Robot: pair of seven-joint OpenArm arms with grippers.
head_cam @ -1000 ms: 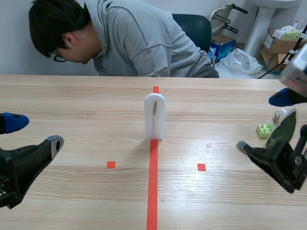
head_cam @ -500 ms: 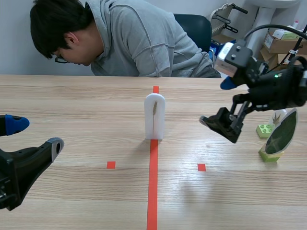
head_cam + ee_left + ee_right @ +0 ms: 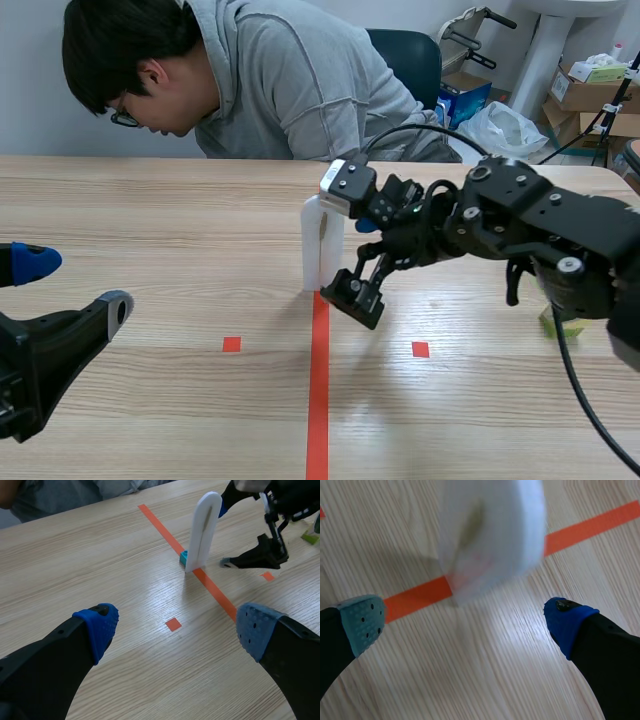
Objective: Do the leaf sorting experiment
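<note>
Two sets gape in the scene view: my left jaws low over the worktop (image 3: 150,220), my right jaws just beside the white arched stand (image 3: 322,243) on the red line (image 3: 318,380). Left wrist: jaws wide, stand (image 3: 202,532) well ahead. Right wrist: jaws wide, stand (image 3: 490,535) close ahead.

A person (image 3: 280,90) in a grey hoodie leans over the desk (image 3: 150,220) at 11 o'clock, chair (image 3: 410,60) behind; boxes (image 3: 585,95) and bag (image 3: 500,128) at 2 o'clock.
</note>
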